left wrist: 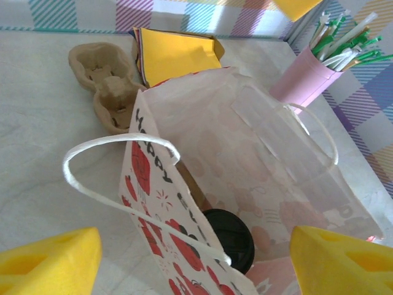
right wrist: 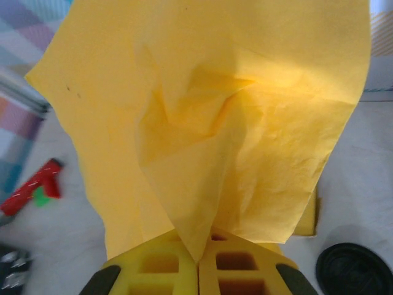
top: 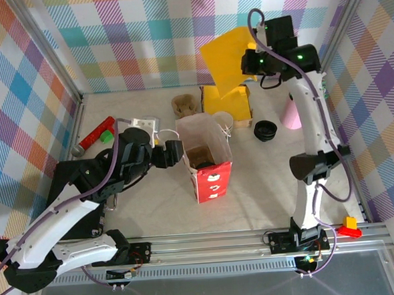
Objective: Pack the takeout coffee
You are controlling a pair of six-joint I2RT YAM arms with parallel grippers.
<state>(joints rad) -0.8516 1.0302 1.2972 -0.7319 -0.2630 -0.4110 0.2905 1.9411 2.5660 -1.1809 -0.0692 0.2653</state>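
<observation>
- Bag first, in the top view: the paper bag (top: pixel 212 180), white with red print, stands upright and open-mouthed mid-table. Its inside is too dark here for you to pick out the contents.
- Your left gripper (top: pixel 174 154) sits at the bag's 9 o'clock, just beside its wall, jaws spread wide with nothing between them.
- Your right gripper (top: pixel 252 47) hangs high at the bag's 1 o'clock with a yellow napkin (top: pixel 228 55) dangling from it, above the napkin stack (top: pixel 228 104).
- The loose black lid (top: pixel 265 130) lies at the bag's 2 o'clock and the cardboard carrier (top: pixel 184 107) between 11 and 12 o'clock.
- Left wrist view: the left gripper (left wrist: pixel 195 246) looks down into the paper bag (left wrist: pixel 202 123), and its yellow pads (left wrist: pixel 49 261) stand far apart at either lower corner.
- The takeout coffee (left wrist: pixel 230 236) stands at the bottom of the bag at 6 o'clock in the picture, its round black lid facing you.
- Beyond the bag, the cardboard carrier (left wrist: pixel 101 86) sits at 10 o'clock, the napkin stack (left wrist: pixel 178 55) at 12 o'clock and a pink cup (left wrist: pixel 304 80) of straws (left wrist: pixel 344 40) at 2 o'clock.
- Right wrist view: the right gripper (right wrist: pixel 199 255) is pinched tight on the yellow napkin (right wrist: pixel 215 110), which fans out above the fingers.
- The loose black lid (right wrist: pixel 353 270) shows at 4 o'clock.
</observation>
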